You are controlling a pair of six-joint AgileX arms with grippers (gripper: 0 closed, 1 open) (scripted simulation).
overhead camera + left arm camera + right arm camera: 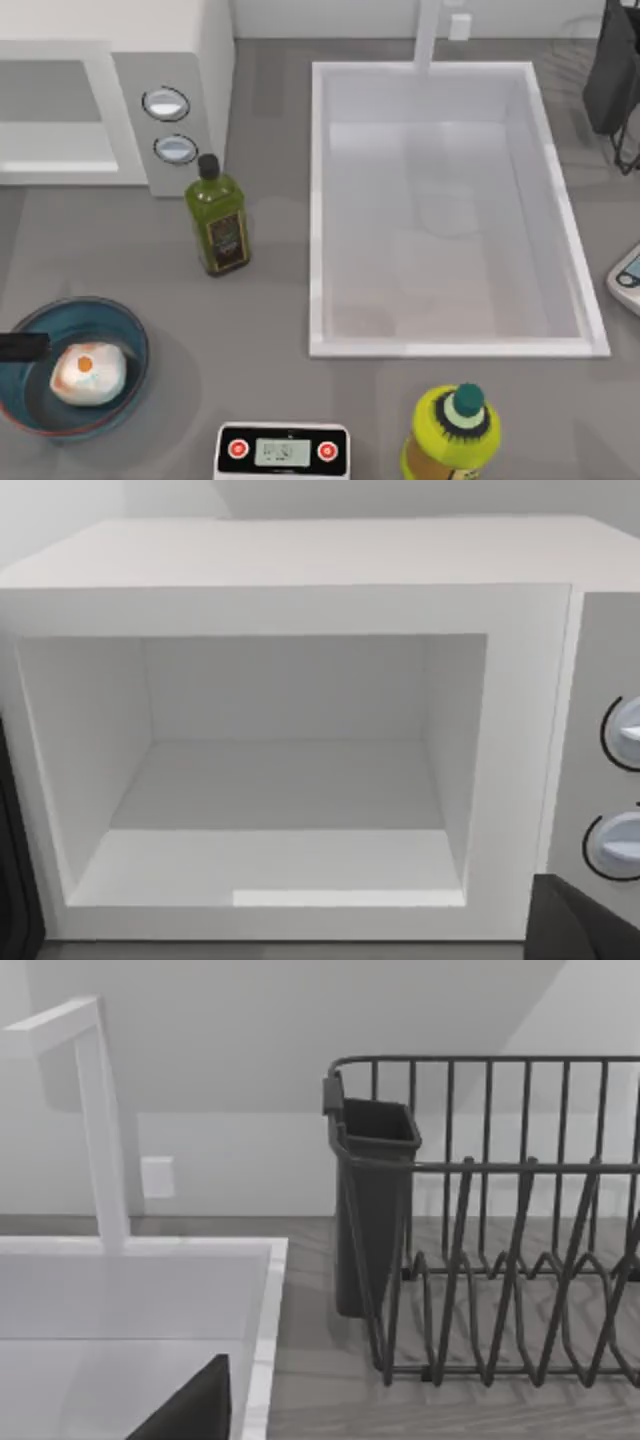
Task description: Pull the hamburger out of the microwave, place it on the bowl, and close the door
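Note:
The hamburger (88, 373), a pale lump with an orange patch, lies in the blue bowl (130, 330) at the front left of the table. A dark part of my left gripper (22, 347) reaches over the bowl's left rim. The microwave (170, 60) stands at the back left. In the left wrist view the microwave (300, 610) has its cavity open and bare, and one dark fingertip shows at the picture's lower right, the gripper open and holding nothing. The door stands open at that picture's left edge. One dark tip of my right gripper (190, 1410) shows over the sink's edge.
A green oil bottle (218, 220) stands in front of the microwave's knobs. A large white sink (318, 200) with a faucet (428, 35) takes up the middle. A white scale (283, 452) and a yellow-green bottle (455, 430) sit at the front edge. A dark dish rack (500, 1260) stands back right.

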